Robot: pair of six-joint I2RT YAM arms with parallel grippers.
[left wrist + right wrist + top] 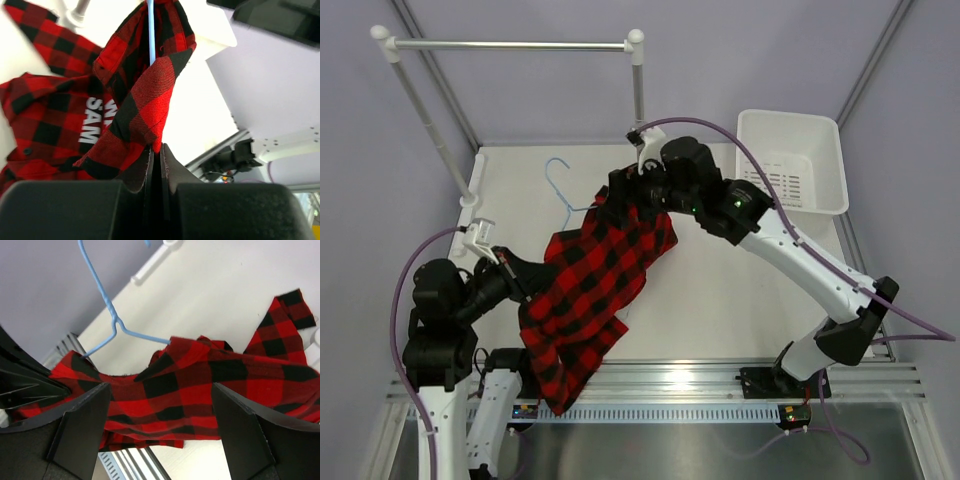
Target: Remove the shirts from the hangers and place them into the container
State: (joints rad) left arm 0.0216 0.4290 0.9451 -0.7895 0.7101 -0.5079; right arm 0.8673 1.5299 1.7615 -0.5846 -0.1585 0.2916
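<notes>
Counter (740, 290), white, fills the top view, with a white-and-silver clothes rack (510, 45) standing at its 11 o'clock corner. The red-and-black check shirt (595, 290) is the biggest thing on it (or rather above it, strung between the two arms). It runs from just left of centre down to 7 o'clock, where its lower end overlaps the counter's near edge. The container (788, 113), a white tub with slots in one wall, sits at 2 o'clock, well apart from the shirt. The light-blue hanger (560, 185) shows at 11 o'clock of the shirt, its hook free and one wire arm running into the cloth. The left fingers (167, 162), at 8 o'clock, are pressed together and pinch a fold of the shirt; white lettering (95, 122) shows on the cloth beside them. The right fingers (623, 190) stand wide apart at the shirt's upper end, with cloth lying across the gap between them; whether they touch it I cannot tell
</notes>
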